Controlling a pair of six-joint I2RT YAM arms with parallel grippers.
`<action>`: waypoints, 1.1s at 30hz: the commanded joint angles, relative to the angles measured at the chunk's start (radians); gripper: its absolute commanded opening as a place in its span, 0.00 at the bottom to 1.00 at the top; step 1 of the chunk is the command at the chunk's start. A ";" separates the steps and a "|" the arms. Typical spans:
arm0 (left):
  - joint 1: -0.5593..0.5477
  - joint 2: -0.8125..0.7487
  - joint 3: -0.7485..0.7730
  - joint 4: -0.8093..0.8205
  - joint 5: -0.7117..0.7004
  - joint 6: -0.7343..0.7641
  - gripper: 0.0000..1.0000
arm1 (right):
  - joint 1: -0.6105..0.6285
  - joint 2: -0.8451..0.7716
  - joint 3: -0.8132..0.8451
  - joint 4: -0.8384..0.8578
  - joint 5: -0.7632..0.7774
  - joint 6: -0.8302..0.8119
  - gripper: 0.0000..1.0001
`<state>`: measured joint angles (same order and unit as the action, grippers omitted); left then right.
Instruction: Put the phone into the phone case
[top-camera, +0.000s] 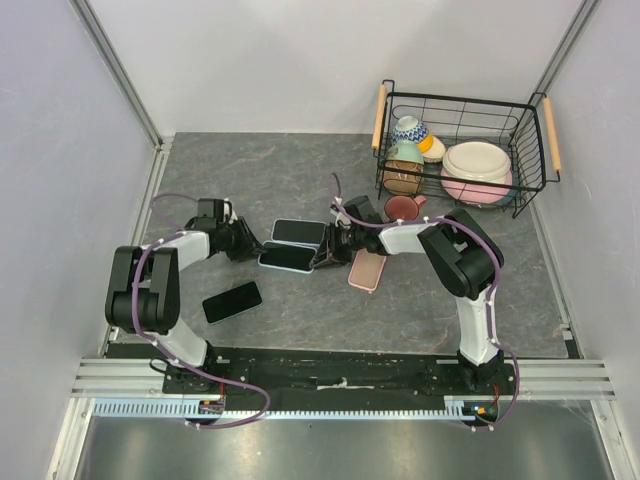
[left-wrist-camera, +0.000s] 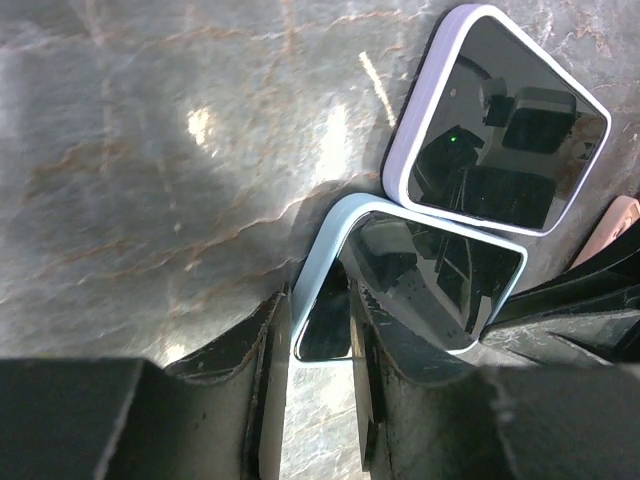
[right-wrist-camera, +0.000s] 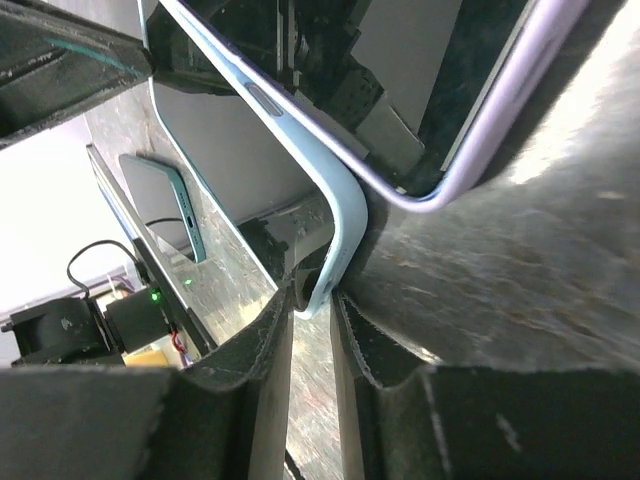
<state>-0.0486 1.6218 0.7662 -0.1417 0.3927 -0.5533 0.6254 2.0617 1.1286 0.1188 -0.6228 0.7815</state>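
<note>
A dark-screened phone (left-wrist-camera: 430, 275) sits in a light-blue phone case (top-camera: 285, 258) at mid-table, and both grippers grip it. My left gripper (left-wrist-camera: 320, 310) is shut on the case's left corner, one finger on the rim and one over the screen. My right gripper (right-wrist-camera: 312, 295) pinches the opposite corner of the light-blue case (right-wrist-camera: 340, 230). Seen from above, the left gripper (top-camera: 250, 247) and right gripper (top-camera: 325, 255) face each other across it.
A second phone in a lavender case (top-camera: 298, 231) lies just behind, touching the blue one. A loose dark phone (top-camera: 232, 301) lies front left, a pink case (top-camera: 367, 269) to the right. A pink mug (top-camera: 402, 208) and a wire basket (top-camera: 530, 160) of bowls stand back right.
</note>
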 joint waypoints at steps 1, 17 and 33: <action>-0.111 0.082 0.060 0.037 0.097 -0.051 0.35 | -0.036 0.044 0.051 0.033 0.086 -0.030 0.28; -0.154 0.136 0.157 -0.018 -0.007 -0.016 0.45 | -0.069 0.012 0.122 -0.146 0.219 -0.171 0.52; -0.155 -0.273 -0.001 -0.030 -0.023 0.012 0.57 | -0.006 -0.218 0.059 -0.320 0.420 -0.277 0.86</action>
<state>-0.2031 1.4521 0.7990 -0.1993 0.3244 -0.5610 0.5880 1.9358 1.2186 -0.1574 -0.2897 0.5446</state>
